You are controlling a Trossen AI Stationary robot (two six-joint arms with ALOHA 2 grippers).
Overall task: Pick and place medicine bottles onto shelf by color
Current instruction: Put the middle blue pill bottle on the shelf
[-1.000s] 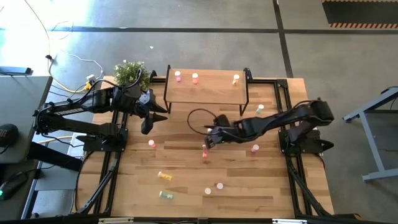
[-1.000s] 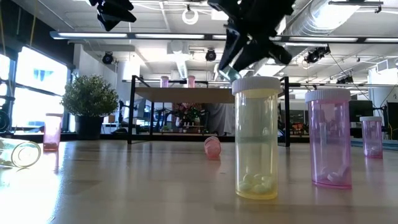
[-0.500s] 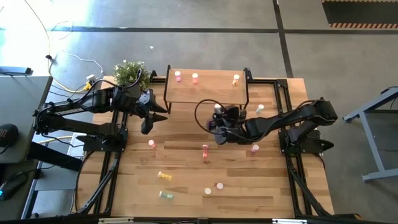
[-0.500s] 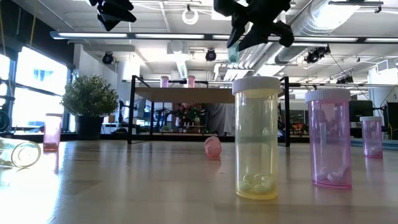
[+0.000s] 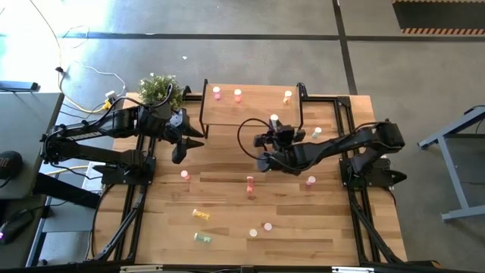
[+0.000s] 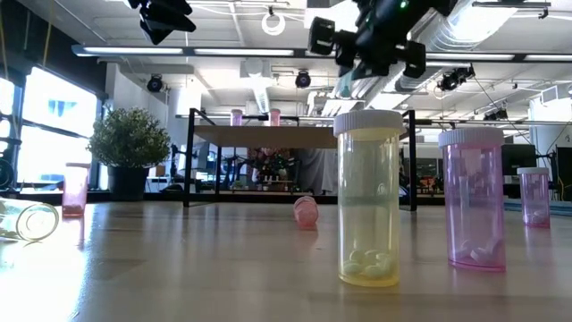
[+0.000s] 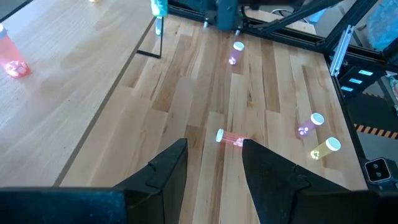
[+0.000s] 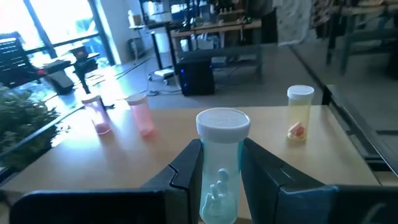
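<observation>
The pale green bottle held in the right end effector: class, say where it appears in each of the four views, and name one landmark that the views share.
High view: pale green bottle, centre, at the shelf's front edge.
Low view, top, right of centre, above the table.
Left wrist view, top edge.
Right wrist view, centre, between the right end effector's fingers.
Landmark: the shelf.

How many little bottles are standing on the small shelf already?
3: two pink bottles near the shelf's far left, one yellow bottle near its far right. A fourth, pale blue-green bottle is not on it; the right pincer holds it above.
</observation>
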